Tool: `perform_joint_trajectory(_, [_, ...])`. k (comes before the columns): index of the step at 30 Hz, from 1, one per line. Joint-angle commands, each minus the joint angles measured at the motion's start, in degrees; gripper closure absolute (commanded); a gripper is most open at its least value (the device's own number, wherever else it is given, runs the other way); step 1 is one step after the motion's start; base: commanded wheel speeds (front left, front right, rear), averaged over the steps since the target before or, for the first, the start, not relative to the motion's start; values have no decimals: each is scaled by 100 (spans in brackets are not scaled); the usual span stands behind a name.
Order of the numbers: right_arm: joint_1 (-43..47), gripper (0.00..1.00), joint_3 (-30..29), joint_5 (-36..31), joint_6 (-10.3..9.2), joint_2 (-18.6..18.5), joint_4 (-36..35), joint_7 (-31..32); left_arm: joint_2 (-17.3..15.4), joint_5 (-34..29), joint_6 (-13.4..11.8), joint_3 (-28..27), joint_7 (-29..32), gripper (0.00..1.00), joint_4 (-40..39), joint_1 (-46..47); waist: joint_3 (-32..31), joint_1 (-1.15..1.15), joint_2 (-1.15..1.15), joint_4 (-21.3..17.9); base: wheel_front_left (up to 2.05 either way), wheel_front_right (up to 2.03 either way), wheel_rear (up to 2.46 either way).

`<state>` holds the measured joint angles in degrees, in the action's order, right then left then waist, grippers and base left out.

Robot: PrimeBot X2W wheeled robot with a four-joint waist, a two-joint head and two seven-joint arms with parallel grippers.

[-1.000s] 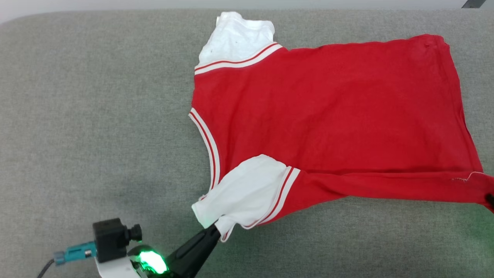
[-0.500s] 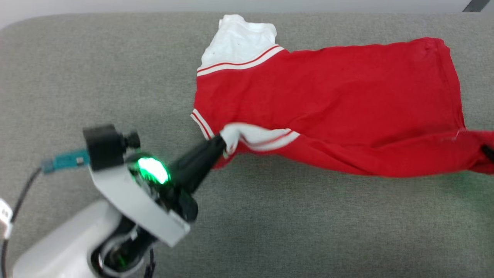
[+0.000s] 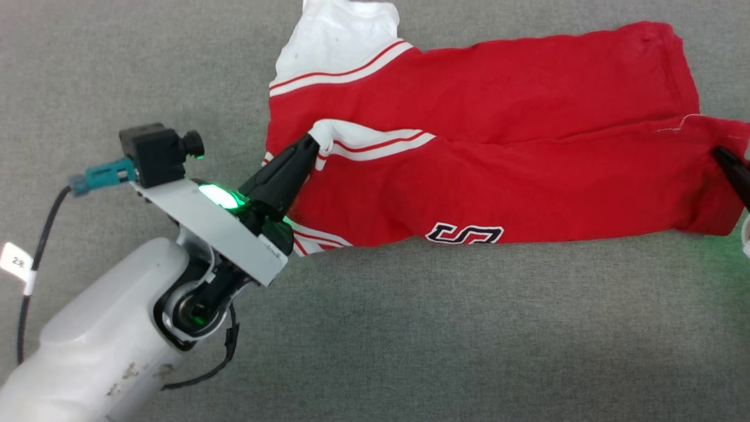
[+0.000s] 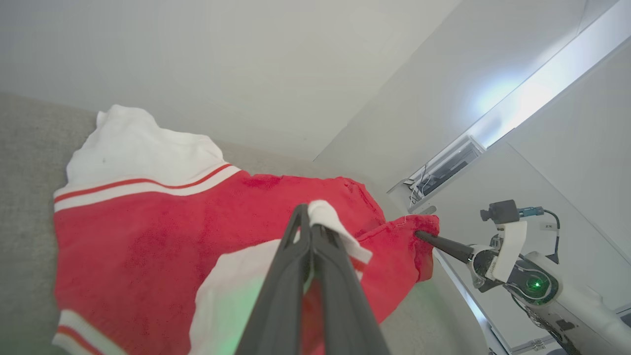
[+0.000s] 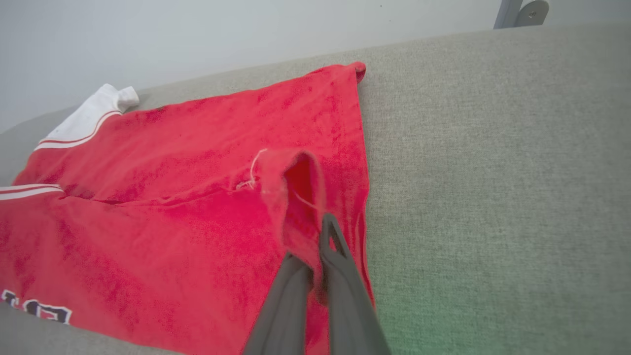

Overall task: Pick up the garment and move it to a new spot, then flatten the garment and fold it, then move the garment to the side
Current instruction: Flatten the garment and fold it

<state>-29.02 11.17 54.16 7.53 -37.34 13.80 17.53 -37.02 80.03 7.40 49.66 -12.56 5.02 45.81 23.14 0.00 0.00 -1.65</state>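
The red garment with white sleeves lies on the grey cushion, its near half folded over the far half, black lettering showing along the fold. My left gripper is shut on the near white sleeve, holding it above the red body; the left wrist view has white cloth pinched at the gripper's tips. My right gripper at the right edge is shut on the garment's red hem corner, which wraps over the fingers.
The grey fabric surface spreads wide in front of and left of the garment. A pale wall rises behind its far edge. The other white sleeve lies flat at the far left.
Both grippers have carried the garment's near edge away from me over the far half, folding it lengthwise and turning up the lettering. The head camera has also tilted down.
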Motion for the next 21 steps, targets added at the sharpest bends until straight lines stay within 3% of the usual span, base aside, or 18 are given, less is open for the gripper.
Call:
perform_joint_trajectory(1, [-113, 100, 73, -39, -9, 27, 90, -66, 42, 19, 11, 18, -37, 100, 109, 80, 69, 0, 0, 19, 0, 0, 0])
perform_joint_trajectory(6, [-290, 100, 399, -41, -9, 19, 490, -259, 181, -16, 11, 348, -52, 100, 681, 185, 157, 0, 0, 63, 0, 0, 0])
perform_joint_trajectory(15, [-511, 100, 959, -9, -9, 16, 1001, -476, 69, -219, -2, 1140, 225, 100, 1690, 255, 225, 0, 0, -15, 0, 0, 0])
perform_joint_trajectory(21, [-659, 100, 1245, -23, -10, 42, 1392, -634, 185, -272, -2, 1498, 287, 100, 2206, 320, 186, 0, 0, -3, 0, 0, 0])
